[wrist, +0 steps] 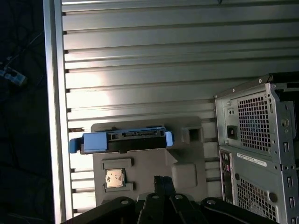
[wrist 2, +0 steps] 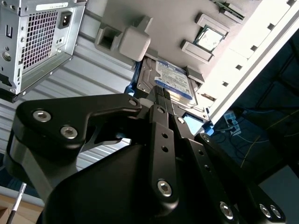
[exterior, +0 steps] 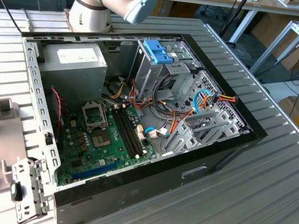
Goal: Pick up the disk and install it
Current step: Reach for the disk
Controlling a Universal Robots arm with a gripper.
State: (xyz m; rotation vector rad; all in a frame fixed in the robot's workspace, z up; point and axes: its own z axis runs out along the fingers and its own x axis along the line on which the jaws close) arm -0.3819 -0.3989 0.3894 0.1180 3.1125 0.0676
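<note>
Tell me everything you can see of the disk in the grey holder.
The disk is a flat silver metal box with a white and blue label on its broad face and blue plastic rails at both ends. It stands on edge in a slot of the grey holder on the ribbed metal table, its connector edge up. The claw hangs near it, shut, not touching it.

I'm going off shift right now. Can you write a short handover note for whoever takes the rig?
Hand: shut and empty, above the grey tray, near the disk.
Disk: stands on edge in the tray, beside the rear of the case.
Done: nothing yet; the disk is not picked up.
Left: the pick-up and the install in the case.
</note>
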